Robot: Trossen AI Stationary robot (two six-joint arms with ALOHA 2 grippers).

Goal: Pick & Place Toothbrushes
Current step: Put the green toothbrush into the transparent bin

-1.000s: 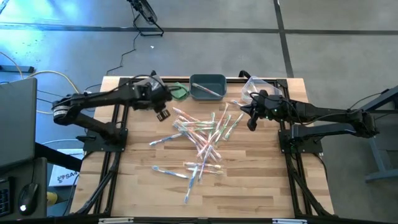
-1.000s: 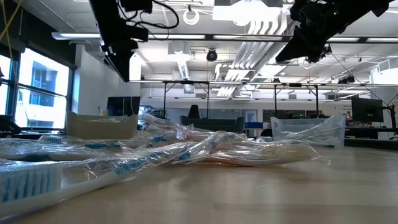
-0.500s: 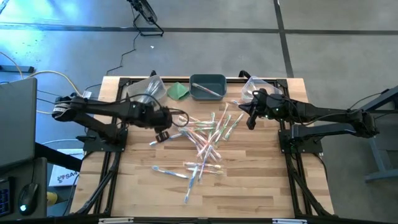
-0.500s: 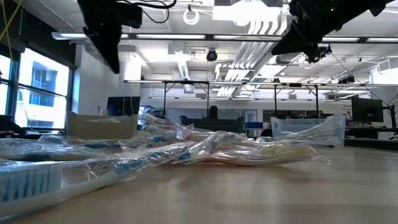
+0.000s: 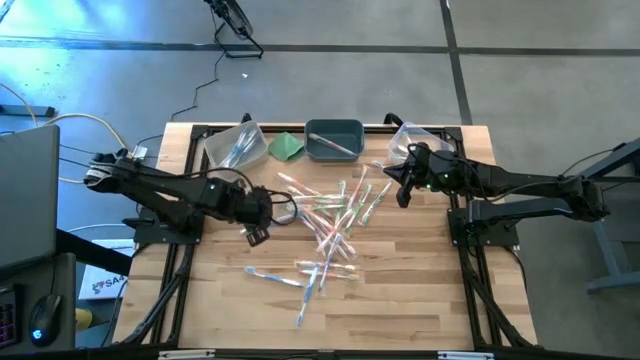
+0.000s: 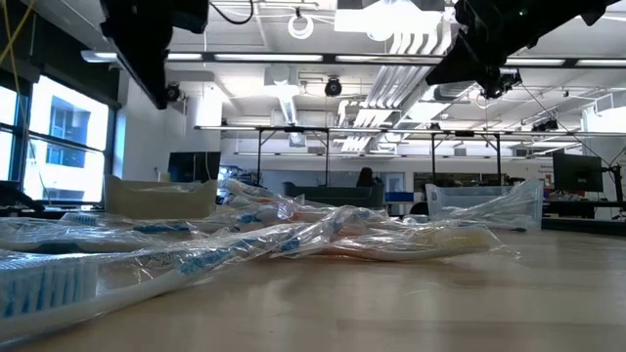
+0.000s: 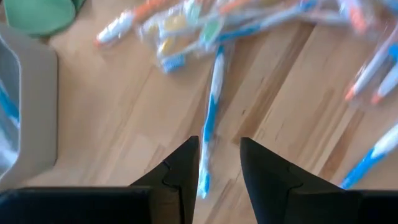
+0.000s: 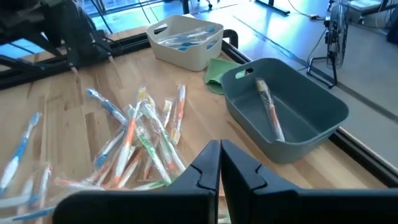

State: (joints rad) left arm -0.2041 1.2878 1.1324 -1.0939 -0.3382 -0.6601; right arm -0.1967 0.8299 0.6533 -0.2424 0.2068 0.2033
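Note:
Several toothbrushes [image 5: 325, 220] in clear wrappers lie loosely heaped on the middle of the wooden table. My left gripper [image 5: 255, 233] hangs open above the heap's left edge, pointing steeply down. In the left wrist view [image 7: 219, 167], a blue toothbrush [image 7: 210, 121] lies on the wood below the gap, untouched. My right gripper [image 5: 403, 198] hovers shut at the heap's far right, shown empty in the right wrist view [image 8: 219, 163]. A pale bin [image 5: 232, 146] holds blue toothbrushes. One pink-orange toothbrush [image 8: 271, 111] lies in the dark bin [image 5: 334, 139].
Along the far edge stand the pale bin, a folded green cloth [image 5: 288, 146], the dark bin and a clear bin [image 5: 410, 140]. Black frame rails run along both table sides. Bare wood lies toward the near edge [image 5: 400, 300].
My left gripper has swung from beside the pale bin toward the table's near edge and stands over the left end of the toothbrush heap. The toothbrushes have stayed where they were.

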